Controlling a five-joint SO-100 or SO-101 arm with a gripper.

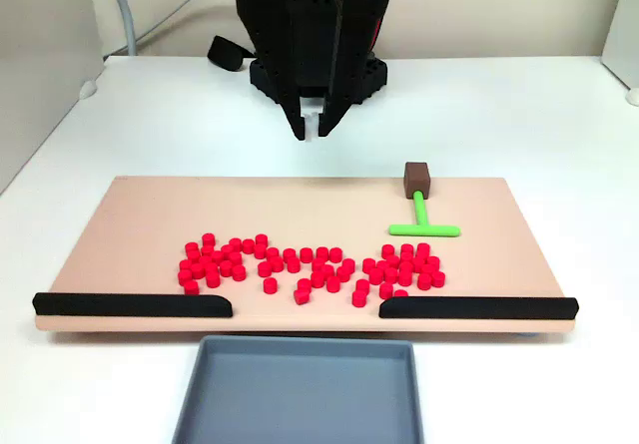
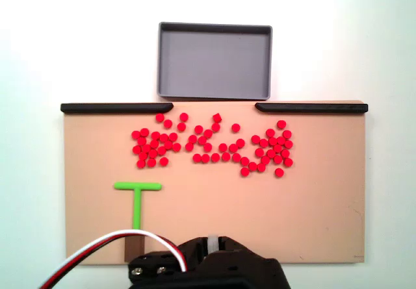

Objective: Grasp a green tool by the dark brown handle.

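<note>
One green tool (image 1: pixel 423 220) lies flat on the beige board (image 1: pixel 140 224), near the board's far edge and to the right in the fixed view that faces the arm. Its thin stem runs from the far edge toward the red cylinders (image 1: pixel 310 264), and the short crossbar at the near end lies across it, so the shape is a T. The dark brown handle (image 1: pixel 416 177), a small cube, sits at the far end of the stem, the end closest to the arm. In the other fixed view the tool (image 2: pixel 137 201) is at the lower left, with the handle (image 2: pixel 134 250) partly hidden behind white cables.

The end effector (image 1: pixel 312 125) hangs above the white worktop (image 1: pixel 519 115), just behind the board and to the left of the handle. Its fingers stand a narrow gap apart, pointing down, and hold nothing.
</note>
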